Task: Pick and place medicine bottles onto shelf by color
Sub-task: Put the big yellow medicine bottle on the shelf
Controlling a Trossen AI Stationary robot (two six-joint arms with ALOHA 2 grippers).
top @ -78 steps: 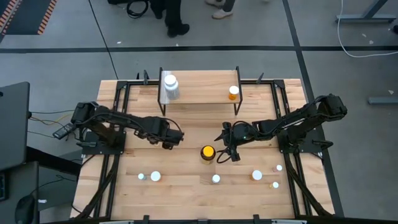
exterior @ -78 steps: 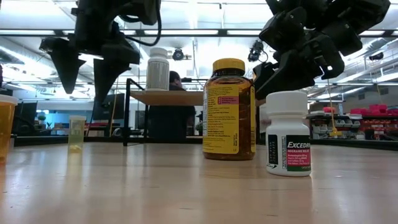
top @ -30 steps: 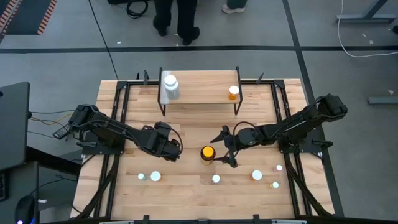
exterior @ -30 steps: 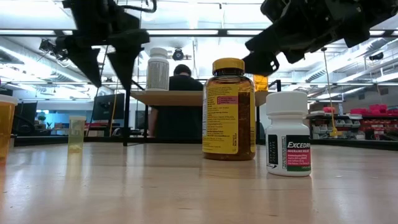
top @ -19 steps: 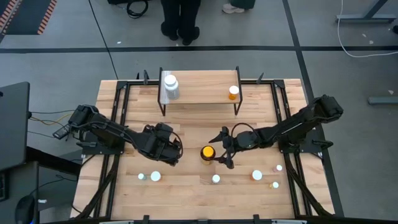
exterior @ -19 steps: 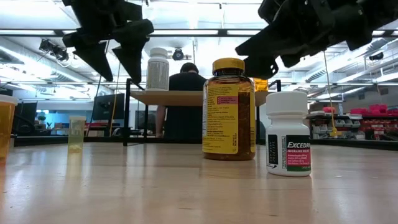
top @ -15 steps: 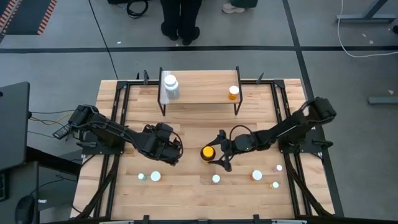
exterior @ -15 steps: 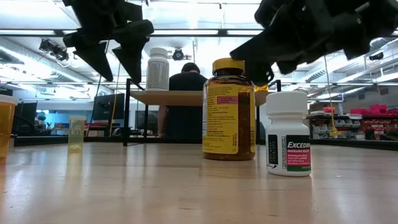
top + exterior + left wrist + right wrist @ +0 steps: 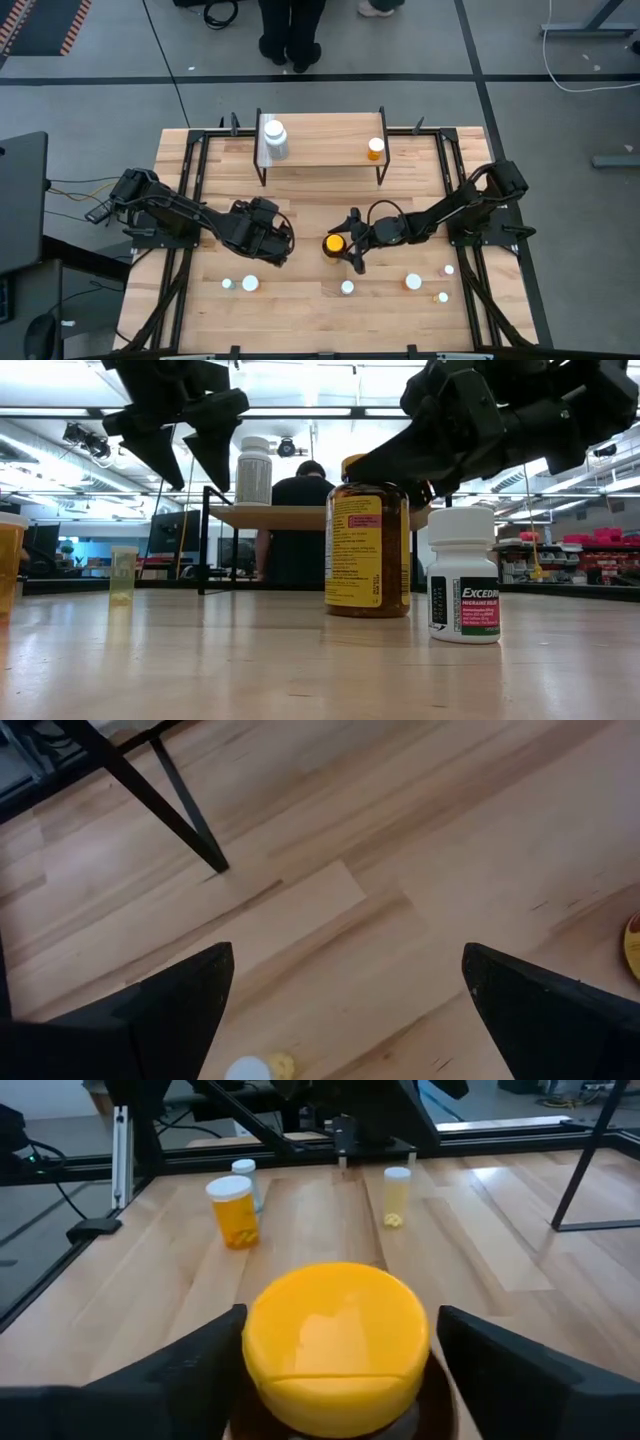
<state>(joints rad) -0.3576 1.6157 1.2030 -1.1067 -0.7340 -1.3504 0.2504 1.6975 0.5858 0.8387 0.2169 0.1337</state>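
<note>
From above, the right tool (image 9: 347, 243) sits with its fingers apart on either side of the yellow-capped amber bottle (image 9: 334, 244) in the middle of the surface (image 9: 300, 215), while the left tool (image 9: 277, 247) hangs spread wide and empty near it; the shelf (image 9: 320, 143) carries a white bottle (image 9: 274, 135) and an orange bottle (image 9: 375, 148). At surface level the amber bottle stands upright beside a white bottle with a label (image 9: 464, 575). In the right wrist view the yellow cap (image 9: 336, 1342) lies between the two dark fingers (image 9: 185, 1365), not visibly pinched.

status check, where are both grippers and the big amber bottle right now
Right gripper open, fingers straddling the yellow cap of the large dark amber bottle, not clamped. Left gripper open, hovering above bare tabletop. Nothing blocking.
</note>
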